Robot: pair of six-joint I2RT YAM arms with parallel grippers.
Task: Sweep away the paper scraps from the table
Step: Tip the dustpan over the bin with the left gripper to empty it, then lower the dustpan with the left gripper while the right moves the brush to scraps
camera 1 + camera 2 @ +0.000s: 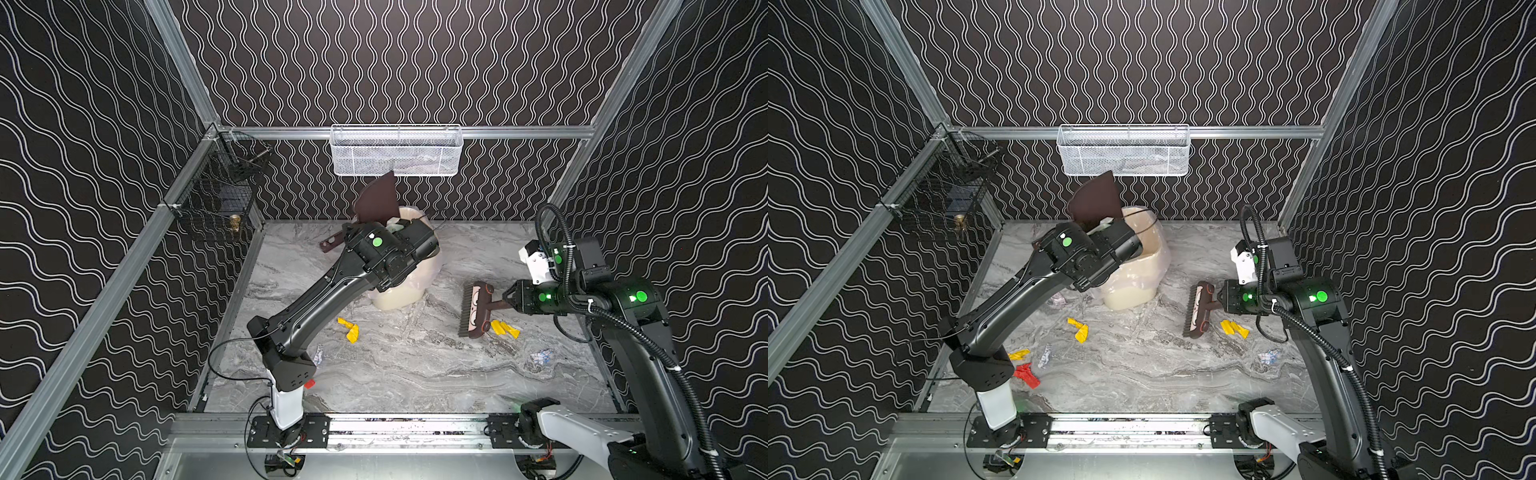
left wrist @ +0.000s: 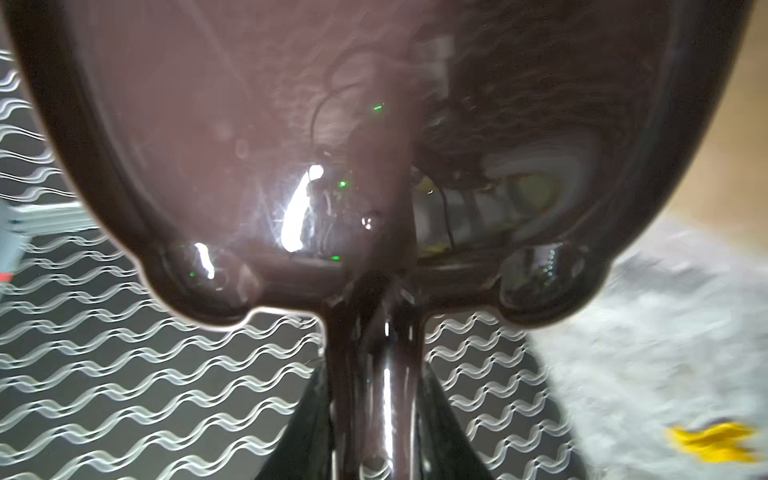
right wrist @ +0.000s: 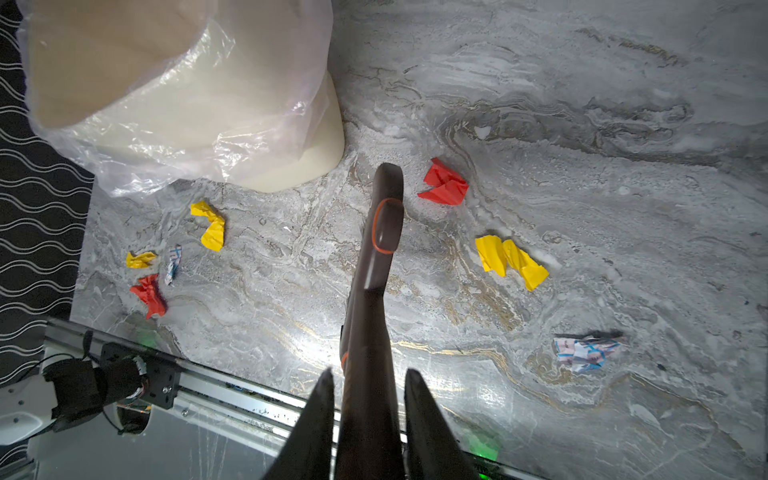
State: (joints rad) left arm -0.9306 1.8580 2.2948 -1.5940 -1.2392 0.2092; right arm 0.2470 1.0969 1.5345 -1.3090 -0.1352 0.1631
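The right gripper (image 3: 368, 374) is clamping the brown plastic brush (image 3: 380, 232) by its handle, and the left gripper (image 2: 374, 370) is clasping the glossy brown plastic dustpan (image 2: 249, 124). Just ahead of the right gripper, crumpled red, yellow and printed paper scraps (image 3: 511, 259) are lying on the grey marble table (image 3: 582, 124). They are probably feather-light and skittish, better pushed low with the bristles than pinched.
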